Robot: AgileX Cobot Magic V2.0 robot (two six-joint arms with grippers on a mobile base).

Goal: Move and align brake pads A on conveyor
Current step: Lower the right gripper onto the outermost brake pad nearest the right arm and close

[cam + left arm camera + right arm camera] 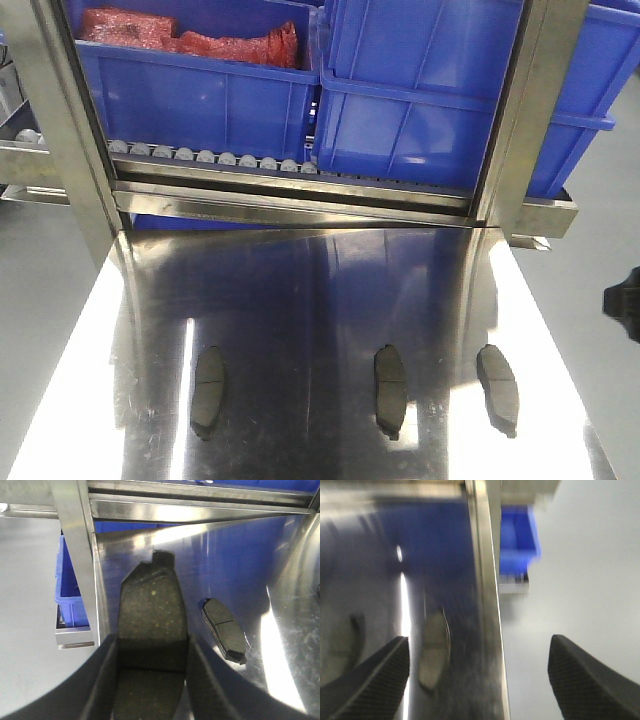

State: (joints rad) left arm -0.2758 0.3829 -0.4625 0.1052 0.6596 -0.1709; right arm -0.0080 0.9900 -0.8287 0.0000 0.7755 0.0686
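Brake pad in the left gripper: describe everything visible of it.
The brake pad is a flat, dark grey-brown oblong with a pale-speckled face, a thin groove across its middle and a notched tab at the far end. The left gripper is shut on it, black textured jaws pressing both long edges. It points away over the steel tabletop; it is held clear of it.

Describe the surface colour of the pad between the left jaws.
Dark grey-brown with pale yellowish specks; the brake pad shows best in the left wrist view.
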